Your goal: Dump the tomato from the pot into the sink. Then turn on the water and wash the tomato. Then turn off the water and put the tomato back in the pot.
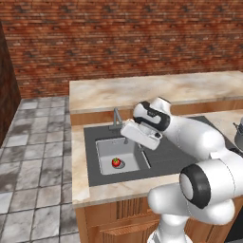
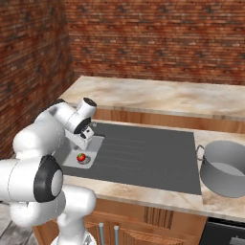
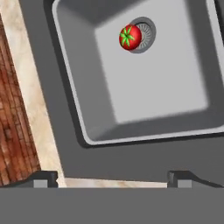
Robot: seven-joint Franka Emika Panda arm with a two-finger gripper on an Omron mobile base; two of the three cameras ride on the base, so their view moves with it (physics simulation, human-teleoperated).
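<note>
1. In the left base view the back right corner of the sink [image 1: 105, 163] is covered by the white hand, and the faucet [image 1: 116, 118] is partly hidden behind it; the fingers themselves cannot be made out there. The pot [image 1: 238, 134] is cut off at the right edge of that frame.
2. In the right base view the left part of the basin is hidden behind the arm, and much of its floor is seen, with the tomato [image 2: 81, 157] at left of centre. The pot [image 2: 226, 167] is seen nearly whole at the right edge, upright on the counter [image 2: 158, 98], well apart from the basin.
3. In the hand view the gripper [image 3: 113, 178] is seen with its two dark tips far apart at the bottom of the frame, spread wide, nothing between them.
4. The tomato [image 3: 130, 37] is seen in the upper middle of the hand view, on the basin floor, touching the round drain [image 3: 144, 34], well apart from the fingertips.
5. The tomato is round, so no long axis can be told; its green stem top is turned toward the camera
</note>
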